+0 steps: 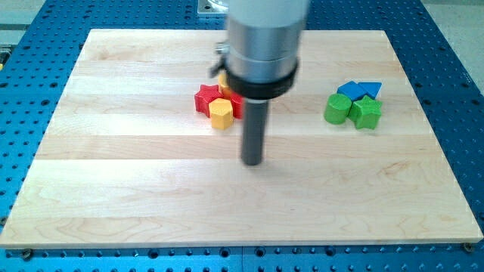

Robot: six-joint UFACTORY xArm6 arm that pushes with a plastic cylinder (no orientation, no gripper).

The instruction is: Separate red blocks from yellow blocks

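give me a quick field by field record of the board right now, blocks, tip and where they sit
board: wooden board on a blue perforated table
my tip: below the red and yellow cluster, apart from every block
red star block: left end of the cluster
yellow hexagonal block: touching the star's lower right
second red block: partly hidden by the arm, shape unclear
second yellow block: mostly hidden behind the arm
green blocks: and, at the view's right
blue blocks: and, just above the greens
separation: red and yellow not yet apart
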